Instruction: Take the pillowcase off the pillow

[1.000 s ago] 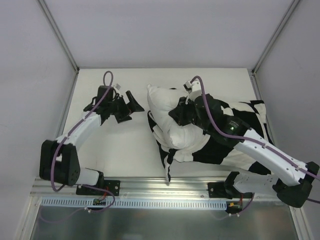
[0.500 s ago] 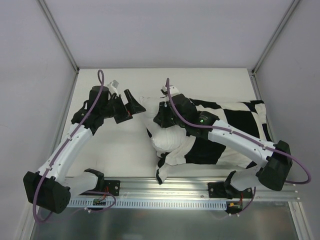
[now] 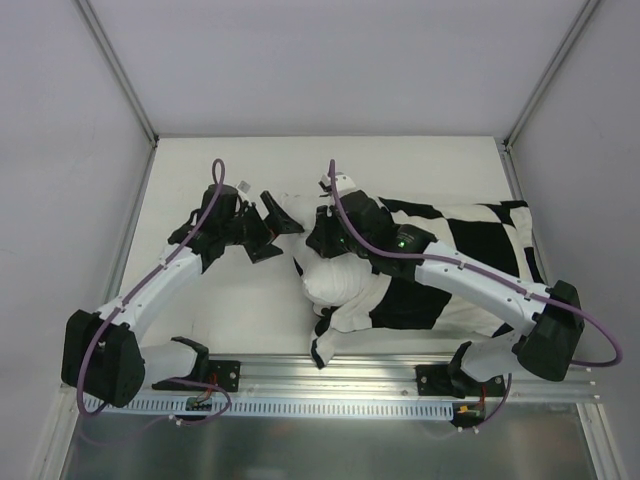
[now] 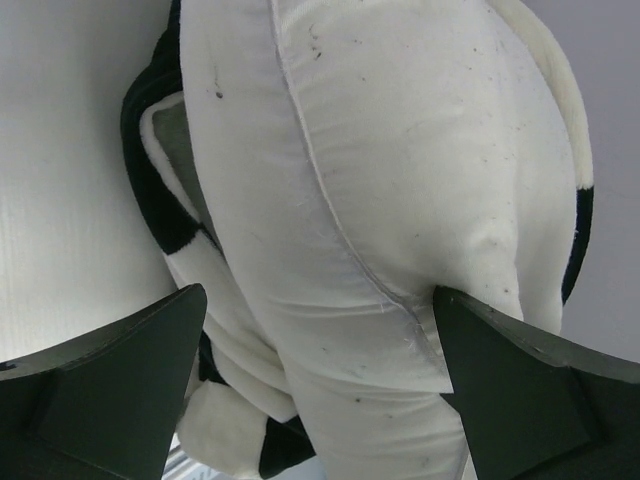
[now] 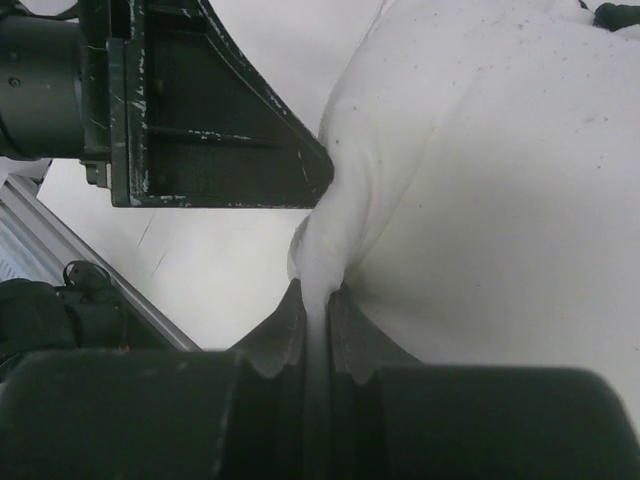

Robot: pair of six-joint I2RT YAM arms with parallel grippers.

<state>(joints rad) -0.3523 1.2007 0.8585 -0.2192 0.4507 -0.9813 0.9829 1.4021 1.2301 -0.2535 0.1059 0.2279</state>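
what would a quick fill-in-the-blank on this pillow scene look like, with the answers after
1. The right gripper is ___ on a fold of the white pillow.
2. The left gripper is ___, with one finger on either side of the pillow's bare end.
3. The checkered pillowcase covers the part of the pillow on the ___ arm's side.

Missing words: shut; open; right

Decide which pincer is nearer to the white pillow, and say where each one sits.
Right. The right pincer is shut on a fold of the pillow at its bare end. The left pincer is open, its fingers either side of that same end, not closed on it.
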